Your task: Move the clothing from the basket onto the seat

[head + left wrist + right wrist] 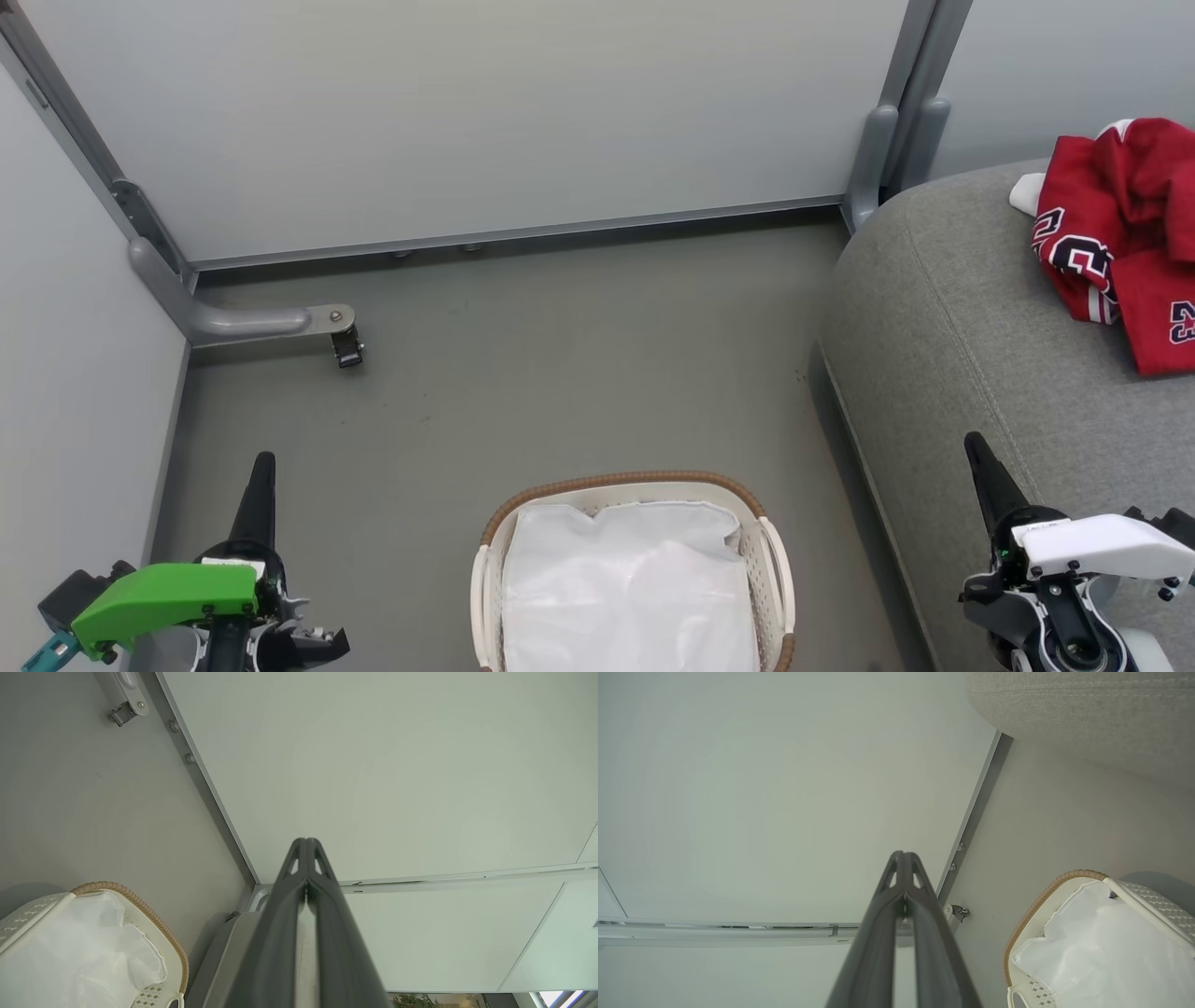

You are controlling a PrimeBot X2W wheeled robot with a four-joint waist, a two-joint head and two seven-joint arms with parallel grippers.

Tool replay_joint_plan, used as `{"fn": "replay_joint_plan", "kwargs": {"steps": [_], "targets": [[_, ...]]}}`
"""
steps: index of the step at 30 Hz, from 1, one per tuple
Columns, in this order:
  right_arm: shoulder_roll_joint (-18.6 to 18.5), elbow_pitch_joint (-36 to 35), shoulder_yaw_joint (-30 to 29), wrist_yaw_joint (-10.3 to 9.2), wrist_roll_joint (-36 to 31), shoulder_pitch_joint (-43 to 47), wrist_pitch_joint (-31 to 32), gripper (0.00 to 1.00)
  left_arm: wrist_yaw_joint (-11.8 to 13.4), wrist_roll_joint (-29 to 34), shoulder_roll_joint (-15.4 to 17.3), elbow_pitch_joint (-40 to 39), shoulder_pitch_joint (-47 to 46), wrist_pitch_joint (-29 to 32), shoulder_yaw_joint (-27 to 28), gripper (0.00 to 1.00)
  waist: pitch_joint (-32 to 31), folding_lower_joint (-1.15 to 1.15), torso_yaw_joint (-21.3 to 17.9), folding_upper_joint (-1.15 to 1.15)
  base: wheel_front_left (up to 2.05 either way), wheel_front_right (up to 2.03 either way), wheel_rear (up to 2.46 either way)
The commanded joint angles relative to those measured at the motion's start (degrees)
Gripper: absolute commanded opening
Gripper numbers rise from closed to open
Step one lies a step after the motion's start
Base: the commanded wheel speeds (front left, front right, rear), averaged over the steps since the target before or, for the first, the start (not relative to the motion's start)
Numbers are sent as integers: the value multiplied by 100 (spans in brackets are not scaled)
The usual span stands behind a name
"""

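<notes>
Head view: the basket (635, 483), an oval white tub with a brown woven rim, sits on the grey floor (560, 392) at 6 o'clock. Inside it lies a plain white sheet (625, 588), with no red cloth to be seen. The grey seat (962, 373) fills the 3 o'clock side. The clothing (1125, 243), a crumpled red heap with white trim and dark numbering, rests on the seat at 2 o'clock, well apart from the basket. The left gripper (261, 485) points up at 7 o'clock and the right gripper (985, 476) at 4 o'clock, each showing as one dark spike.

Left wrist view: the left gripper's two fingers are pressed together with nothing between them. The basket and sheet are at 8 o'clock, and a pale wall panel (397, 765) lies ahead.

Right wrist view: the right gripper's fingers likewise meet at the tips, empty. The basket is at 4 o'clock and the seat's edge at 1 o'clock.

Judgement: the moving looks finished and both arms are idle. The next move calls only for checking that nothing red hides under the sheet.
</notes>
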Motion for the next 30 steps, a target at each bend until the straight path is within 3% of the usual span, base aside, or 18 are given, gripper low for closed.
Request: {"fn": "replay_joint_plan", "kwargs": {"steps": [1, 30], "targets": [[-34, -41, -31, -1, 128, -84, 30, 0, -43, -129, 39, -45, -124, 46, 40, 0, -3, 0, -6, 0, 0, 0, 0], [-42, -66, -115, -2, 1047, -75, 268, 0, -47, -903, 15, -100, -165, 300, 220, 0, -52, 0, -117, 0, 0, 0, 0]]}}
